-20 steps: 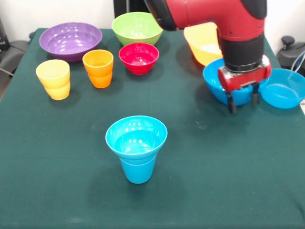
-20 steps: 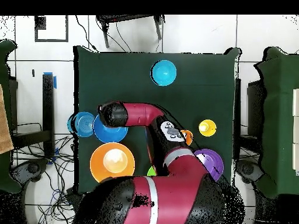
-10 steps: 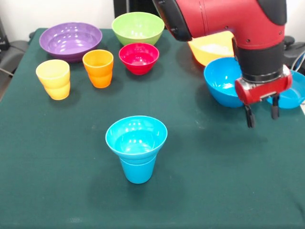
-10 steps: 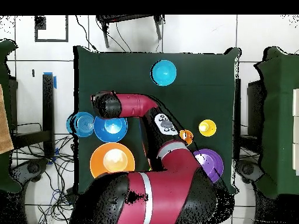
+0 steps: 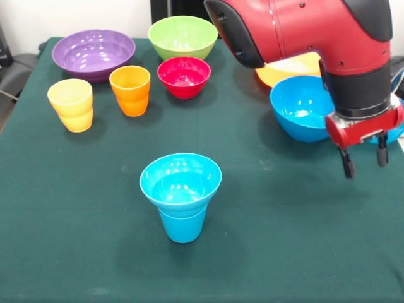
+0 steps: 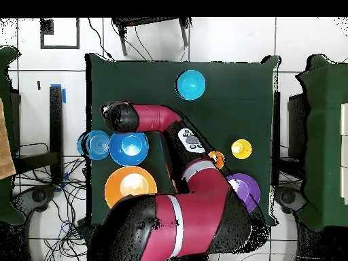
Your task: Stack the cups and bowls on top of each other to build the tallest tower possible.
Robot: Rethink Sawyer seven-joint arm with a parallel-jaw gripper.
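Near the table's middle front stands a blue cup (image 5: 182, 224) with a small blue bowl (image 5: 180, 180) seated in its mouth; this short tower (image 6: 190, 84) is also in the overhead view. My gripper (image 5: 364, 164) hangs open and empty at the right, just in front of a larger blue bowl (image 5: 302, 107) and a smaller blue bowl (image 5: 396, 129), which it partly hides. The yellow-orange bowl (image 5: 291, 68) lies behind my arm. At the back left are the purple bowl (image 5: 93, 52), green bowl (image 5: 182, 35), red bowl (image 5: 184, 76), orange cup (image 5: 130, 89) and yellow cup (image 5: 71, 104).
My red arm (image 5: 303, 31) crosses above the back right of the green table (image 5: 265, 252). In the overhead view the arm (image 6: 160, 121) covers the green and red bowls; the blue bowls (image 6: 128, 148) and the yellow-orange bowl (image 6: 130, 187) sit near the table's left edge.
My gripper has swung from above the larger blue bowl to the right and nearer the front edge, uncovering that bowl. It stays open and empty. No cup or bowl has moved.
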